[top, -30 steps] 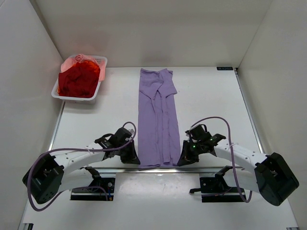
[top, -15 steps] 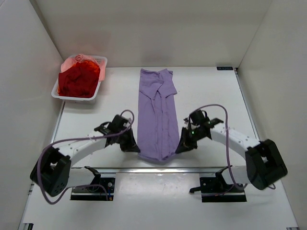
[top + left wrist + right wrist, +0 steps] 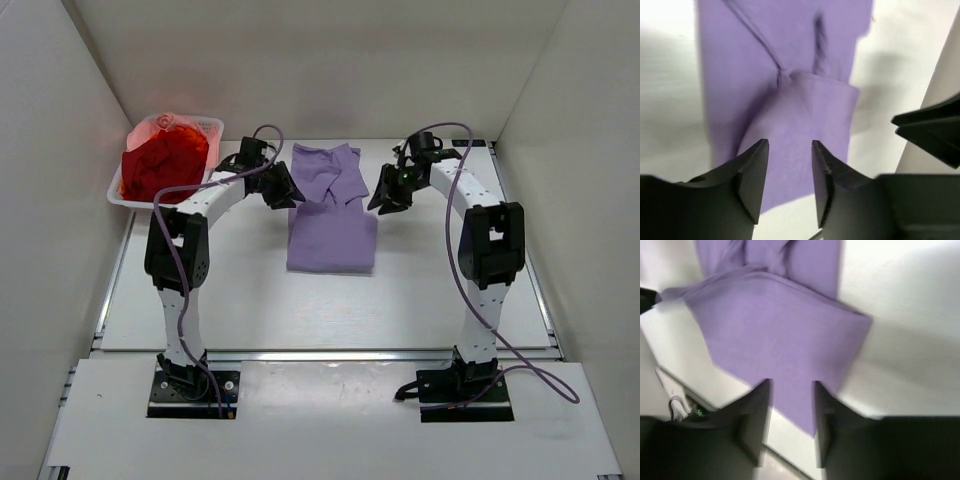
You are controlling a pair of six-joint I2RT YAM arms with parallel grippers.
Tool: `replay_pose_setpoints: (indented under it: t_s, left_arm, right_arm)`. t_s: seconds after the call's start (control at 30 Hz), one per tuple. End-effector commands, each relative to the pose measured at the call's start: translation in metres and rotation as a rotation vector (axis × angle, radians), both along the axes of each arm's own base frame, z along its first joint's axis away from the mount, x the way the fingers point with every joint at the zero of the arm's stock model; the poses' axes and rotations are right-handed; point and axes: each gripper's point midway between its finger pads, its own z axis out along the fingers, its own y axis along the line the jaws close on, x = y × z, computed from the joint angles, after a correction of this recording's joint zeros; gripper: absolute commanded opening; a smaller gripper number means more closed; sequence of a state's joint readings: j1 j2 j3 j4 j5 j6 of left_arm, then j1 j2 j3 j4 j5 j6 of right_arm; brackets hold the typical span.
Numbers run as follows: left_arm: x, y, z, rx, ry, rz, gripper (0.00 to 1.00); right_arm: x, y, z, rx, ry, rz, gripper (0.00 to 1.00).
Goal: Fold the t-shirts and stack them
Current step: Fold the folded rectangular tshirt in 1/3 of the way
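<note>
Top external shows us the purple shirt folded over (basket at far left). Our left gripper and right gripper stand parted, empty.

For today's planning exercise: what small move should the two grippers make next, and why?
Probably lift both clear: the left gripper and right gripper stand open, pinching no cloth, and the lavender t-shirt already lies folded double.

White mesh basket stood at the far left corner of the white desk, near the left wall panel; plain white panels enclosed the desk on three sides.
</note>
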State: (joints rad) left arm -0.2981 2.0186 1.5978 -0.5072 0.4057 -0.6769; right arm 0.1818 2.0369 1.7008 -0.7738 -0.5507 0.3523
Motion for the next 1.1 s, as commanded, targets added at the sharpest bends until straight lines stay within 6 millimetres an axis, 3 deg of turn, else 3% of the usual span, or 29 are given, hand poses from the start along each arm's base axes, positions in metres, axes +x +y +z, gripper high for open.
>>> replay_pose_setpoints:
  t_s: [0.0, 0.07, 0.1, 0.2, 0.23, 0.3, 0.43, 0.6, 0.9, 1.07]
  left_arm:
    - [0.017, 0.016, 0.008, -0.01, -0.008, 0.058, 0.54]
    - [0.016, 0.023, 0.015, -0.025, -0.023, 0.093, 0.66]
    - [0.012, 0.028, 0.004, -0.022, -0.007, 0.104, 0.71]
    - [-0.006, 0.036, 0.0, -0.03, -0.005, 0.118, 0.67]
    - [-0.017, 0.038, -0.01, -0.03, 0.02, 0.112, 0.68]
    - [-0.03, 0.033, -0.013, -0.047, 0.016, 0.104, 0.68]
    - [-0.036, 0.025, -0.031, -0.06, 0.02, 0.101, 0.67]
    - [-0.02, 0.023, -0.031, -0.019, -0.023, 0.099, 0.66]
    - [0.021, 0.021, -0.022, 0.005, -0.104, 0.15, 0.63]
    - [0.038, 0.016, -0.033, 0.04, -0.092, 0.143, 0.63]
  right_arm:
    - [0.016, -0.01, 0.012, -0.063, -0.065, 0.022, 0.43]
    - [0.016, -0.017, 0.012, -0.084, -0.094, -0.004, 0.52]
    - [0.014, -0.019, 0.012, -0.086, -0.1, -0.002, 0.53]
    - [0.003, -0.028, 0.01, -0.071, -0.136, -0.025, 0.56]
    - [-0.008, -0.032, 0.005, -0.056, -0.109, -0.041, 0.56]
    - [-0.024, -0.032, -0.008, -0.035, -0.096, -0.035, 0.56]
    - [-0.02, -0.037, -0.024, -0.027, -0.09, -0.054, 0.54]
    - [-0.013, -0.035, -0.035, -0.033, -0.075, -0.047, 0.54]
    - [0.021, -0.04, -0.068, -0.036, -0.056, -0.078, 0.52]
    - [0.024, -0.031, -0.084, -0.035, -0.036, -0.065, 0.51]
